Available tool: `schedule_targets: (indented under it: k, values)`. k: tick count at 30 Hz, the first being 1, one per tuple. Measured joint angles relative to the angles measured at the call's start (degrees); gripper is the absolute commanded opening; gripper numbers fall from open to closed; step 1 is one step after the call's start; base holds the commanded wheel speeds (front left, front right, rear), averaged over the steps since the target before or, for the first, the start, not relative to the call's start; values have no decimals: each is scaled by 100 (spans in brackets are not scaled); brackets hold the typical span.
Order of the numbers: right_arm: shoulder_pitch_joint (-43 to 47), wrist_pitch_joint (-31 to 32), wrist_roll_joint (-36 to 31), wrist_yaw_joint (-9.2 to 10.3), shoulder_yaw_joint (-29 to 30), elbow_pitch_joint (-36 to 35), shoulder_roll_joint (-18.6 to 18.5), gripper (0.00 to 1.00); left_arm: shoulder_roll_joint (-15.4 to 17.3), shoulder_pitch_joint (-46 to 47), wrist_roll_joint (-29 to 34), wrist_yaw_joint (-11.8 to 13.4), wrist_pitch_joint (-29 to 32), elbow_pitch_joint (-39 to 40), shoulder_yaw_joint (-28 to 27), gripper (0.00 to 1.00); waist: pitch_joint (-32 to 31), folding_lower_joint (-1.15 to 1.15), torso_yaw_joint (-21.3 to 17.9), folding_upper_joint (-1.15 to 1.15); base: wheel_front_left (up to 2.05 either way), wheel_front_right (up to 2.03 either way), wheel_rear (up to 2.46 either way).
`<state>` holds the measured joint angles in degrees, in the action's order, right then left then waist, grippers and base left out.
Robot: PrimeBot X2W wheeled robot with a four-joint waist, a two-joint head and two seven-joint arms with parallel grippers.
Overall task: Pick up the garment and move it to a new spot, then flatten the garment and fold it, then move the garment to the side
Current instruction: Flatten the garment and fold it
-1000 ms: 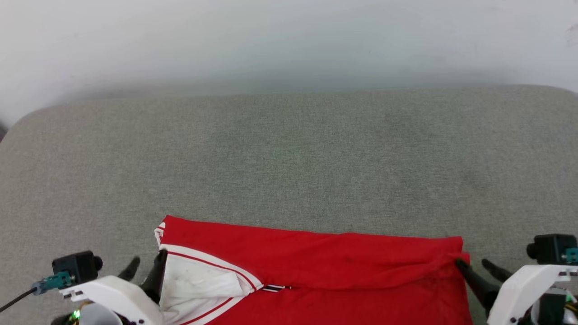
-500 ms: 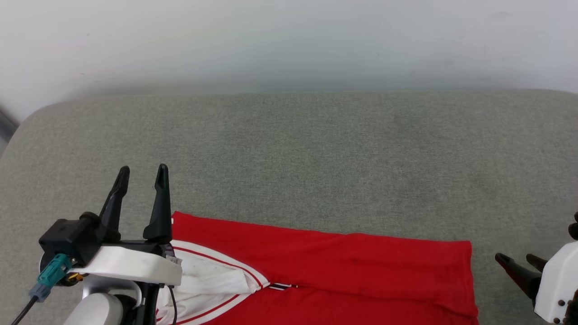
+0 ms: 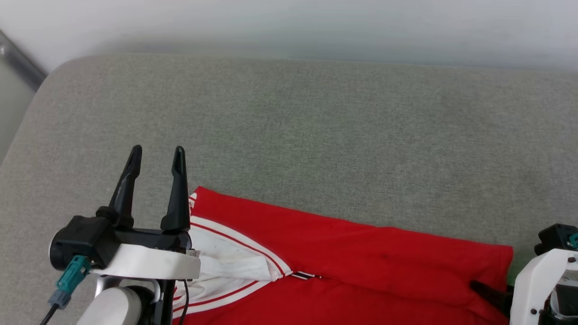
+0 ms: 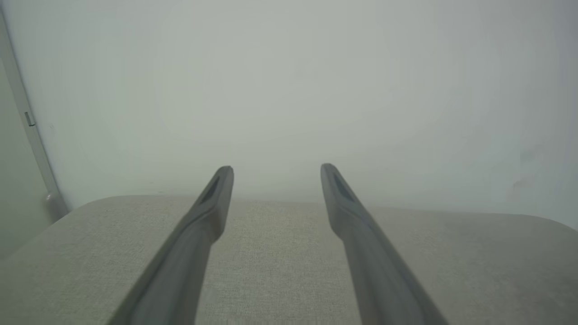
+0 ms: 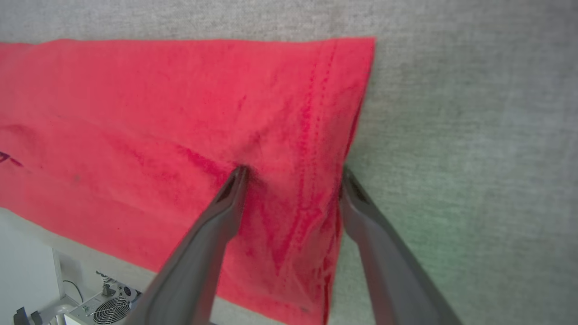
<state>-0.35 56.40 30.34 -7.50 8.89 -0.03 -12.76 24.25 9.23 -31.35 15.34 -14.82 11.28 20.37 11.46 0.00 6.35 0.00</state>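
Beside the left gripper (image 3: 157, 151), which is lifting clear with jaws wide, the garment (image 3: 361, 257) is lying folded on the bench (image 3: 316, 135). The right gripper (image 5: 294, 174), equally wide, is straddling its hem, so the move aside is likely beginning.

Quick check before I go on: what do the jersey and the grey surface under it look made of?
The jersey: thin red knit, probably synthetic, smooth with soft wrinkles and a stitched hem. The grey surface: woven upholstery cloth, matt and speckled, with rounded corners that suggest padding.
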Motion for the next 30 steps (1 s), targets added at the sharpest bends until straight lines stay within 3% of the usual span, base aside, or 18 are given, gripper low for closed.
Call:
schedule_targets:
  k: [3, 4, 6, 21, 30]
  values:
    - [-103, -20, 45, 0, -43, 308, -31, 100, -3, 17, 30, -23, 0, -63, 29, 100, 54, 0, 90, 0, 0, 0, 0]
    - [-125, -49, 104, 0, -53, 388, -33, 53, -7, 18, 36, -25, 0, -88, 37, 100, 61, 0, 111, 0, 0, 0, 0]
    - [-178, -75, 130, 0, -136, 495, -110, 0, -32, 17, 34, -56, -1, -137, 49, 100, 53, 0, 135, 0, 0, 0, 0]
    - [-327, -450, 341, 0, -572, 415, -476, 0, 12, -396, -63, -14, 14, -493, 76, 100, -494, 0, -100, 0, 0, 0, 0]
    - [-380, -383, 120, 0, 361, 459, -777, 0, 45, -588, -76, 87, 54, -553, 77, 100, -719, 0, -393, 0, 0, 0, 0]
